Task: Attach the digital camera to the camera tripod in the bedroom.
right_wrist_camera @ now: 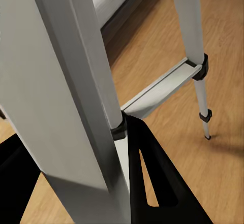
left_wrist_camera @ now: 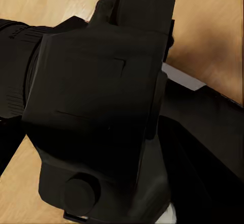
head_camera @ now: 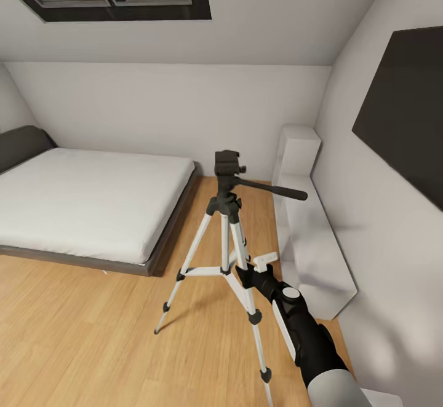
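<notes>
We are holding the digital camera [left_wrist_camera: 96,107] close against our left claw, grip unclear, while our right claw [right_wrist_camera: 127,148] is clamping a camera tripod [head_camera: 226,210] leg, risking tipping it if we pull.

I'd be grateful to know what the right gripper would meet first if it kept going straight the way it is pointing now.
Most likely the camera tripod itself: in the right wrist view a silver leg stands close between the right gripper's dark fingers. Whether they already touch it is unclear.
</notes>
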`<state>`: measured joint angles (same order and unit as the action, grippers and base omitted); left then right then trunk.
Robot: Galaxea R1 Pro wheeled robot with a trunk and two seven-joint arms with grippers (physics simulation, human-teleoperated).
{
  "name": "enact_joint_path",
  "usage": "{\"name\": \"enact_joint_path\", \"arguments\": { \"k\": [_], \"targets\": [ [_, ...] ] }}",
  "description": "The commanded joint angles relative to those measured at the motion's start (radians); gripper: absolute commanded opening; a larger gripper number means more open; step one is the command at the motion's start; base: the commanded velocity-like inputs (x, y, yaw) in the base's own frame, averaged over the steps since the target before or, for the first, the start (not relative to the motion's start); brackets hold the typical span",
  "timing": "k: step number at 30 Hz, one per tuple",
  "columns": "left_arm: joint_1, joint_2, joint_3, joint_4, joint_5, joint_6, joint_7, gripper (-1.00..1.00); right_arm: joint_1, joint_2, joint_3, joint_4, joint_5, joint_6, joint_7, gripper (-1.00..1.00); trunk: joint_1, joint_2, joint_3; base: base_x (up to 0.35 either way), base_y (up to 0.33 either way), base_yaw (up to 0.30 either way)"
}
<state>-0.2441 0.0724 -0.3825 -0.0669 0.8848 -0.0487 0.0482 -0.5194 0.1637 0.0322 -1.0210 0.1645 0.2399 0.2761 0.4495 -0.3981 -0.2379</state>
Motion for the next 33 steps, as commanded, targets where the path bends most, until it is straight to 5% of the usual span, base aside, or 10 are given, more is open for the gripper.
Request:
{"name": "enact_joint_path", "arguments": {
  "k": [1,4,5,7,10,12,15,17,20,33],
  "targets": [
    [-0.002,0.033,-0.007,-0.056,0.005,0.006,0.004,-1.0,-0.001,0.001,-0.003,-0.005,0.007,0.004,0.005,-1.0,0.0,-0.002,-0.002,0.0,0.0,0.0],
    [-0.005,0.115,-0.007,-0.218,0.0,0.058,0.006,-1.0,-0.001,0.001,-0.001,-0.011,0.007,0.004,0.006,-1.0,0.0,-0.002,-0.002,0.0,0.0,0.0],
    [-0.006,0.165,-0.007,-0.315,0.002,0.121,0.006,-1.0,-0.001,0.001,0.0,-0.013,0.007,0.004,0.006,-1.0,0.0,-0.002,-0.002,0.0,0.0,0.0],
    [-0.008,0.216,-0.006,-0.418,0.004,0.211,0.006,-1.0,-0.001,0.0,-0.001,-0.014,0.007,0.004,0.006,-1.0,0.0,-0.002,-0.002,0.0,0.0,0.0],
    [-0.011,0.323,0.021,-0.677,0.007,0.474,0.014,-1.0,-0.001,0.0,-0.002,-0.022,0.007,0.004,0.005,-1.0,0.0,-0.002,-0.002,0.0,0.0,0.0],
    [-0.019,0.355,0.072,-0.82,0.004,0.612,0.036,-1.0,-0.001,0.0,-0.003,-0.027,0.007,0.004,0.006,-1.0,0.0,-0.002,-0.002,0.0,0.0,0.0],
    [-0.072,0.374,0.161,-0.981,0.0,0.768,0.083,-1.0,-0.001,-0.001,-0.003,-0.031,0.008,0.004,0.005,-1.0,0.0,-0.002,-0.002,0.0,0.0,0.0],
    [-0.162,0.38,0.227,-1.086,0.002,0.911,0.125,-1.0,-0.001,-0.001,-0.003,-0.031,0.009,0.004,0.005,-1.0,0.0,-0.002,-0.002,0.0,0.0,0.0],
    [-0.234,0.38,0.252,-1.127,0.0,0.993,0.145,-1.0,-0.001,-0.001,-0.003,-0.031,0.009,0.004,0.005,-1.0,0.0,-0.002,-0.002,0.0,0.0,0.0],
    [-0.574,0.381,0.281,-1.209,0.007,1.077,0.196,-1.0,-0.001,-0.006,-0.004,-0.023,0.007,0.004,0.006,-1.0,0.0,-0.002,-0.002,0.0,0.0,0.0]
  ]
}}
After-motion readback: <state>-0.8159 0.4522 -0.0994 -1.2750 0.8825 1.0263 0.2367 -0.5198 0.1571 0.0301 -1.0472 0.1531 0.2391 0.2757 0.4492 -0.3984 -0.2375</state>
